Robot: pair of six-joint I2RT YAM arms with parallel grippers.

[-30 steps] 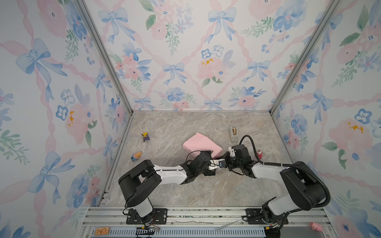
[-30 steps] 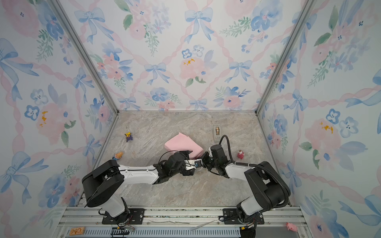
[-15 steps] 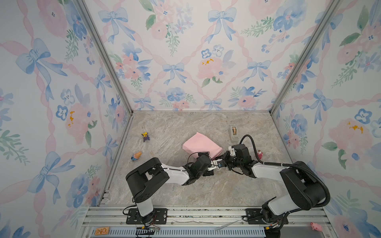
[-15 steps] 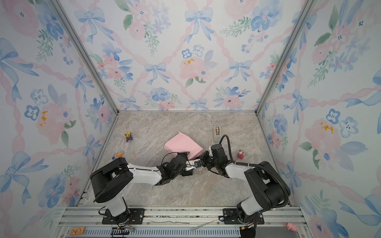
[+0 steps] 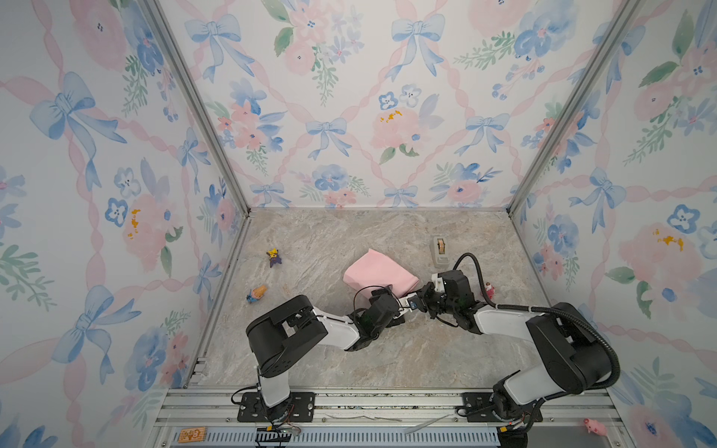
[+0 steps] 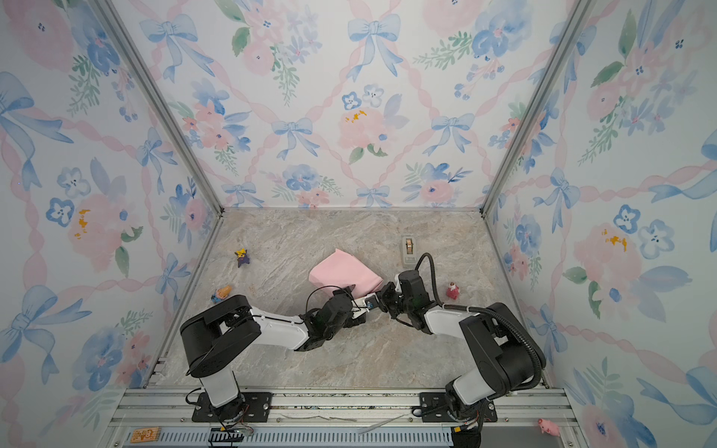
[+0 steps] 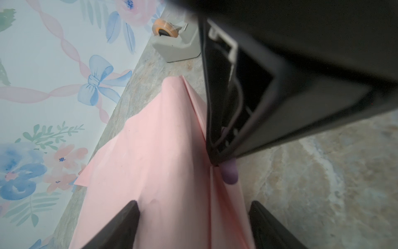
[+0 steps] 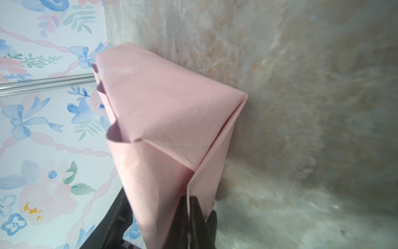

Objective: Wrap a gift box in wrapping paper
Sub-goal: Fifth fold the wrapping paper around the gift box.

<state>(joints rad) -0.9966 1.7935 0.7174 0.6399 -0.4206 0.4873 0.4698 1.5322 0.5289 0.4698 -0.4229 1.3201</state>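
The wrapping paper [image 5: 378, 271] [image 6: 343, 273] lies mid-table as a folded bundle, pale pink side out. The gift box is hidden; no navy shows anywhere. My right gripper [image 5: 417, 300] [image 8: 190, 198] is shut on a folded edge of the wrapping paper [image 8: 168, 112] at the bundle's near right corner. My left gripper [image 5: 401, 307] [image 7: 193, 202] is open just left of it. Its fingers [image 7: 127, 217] stand wide apart on either side of a pink flap [image 7: 161, 161]. A sliver of the lilac side [image 7: 229, 173] peeks out by the right gripper's tip.
A grey tape dispenser [image 5: 439, 250] [image 7: 175, 46] stands behind the right gripper. Small toy figures sit at the left [image 5: 274, 257] [image 5: 256, 293] and near the right wall [image 5: 489, 290]. Flowered walls close in three sides.
The left arm's elbow has swung to the right while its gripper stayed at the paper's near corner, its jaws a little narrower. The right arm and the bundle have barely moved.
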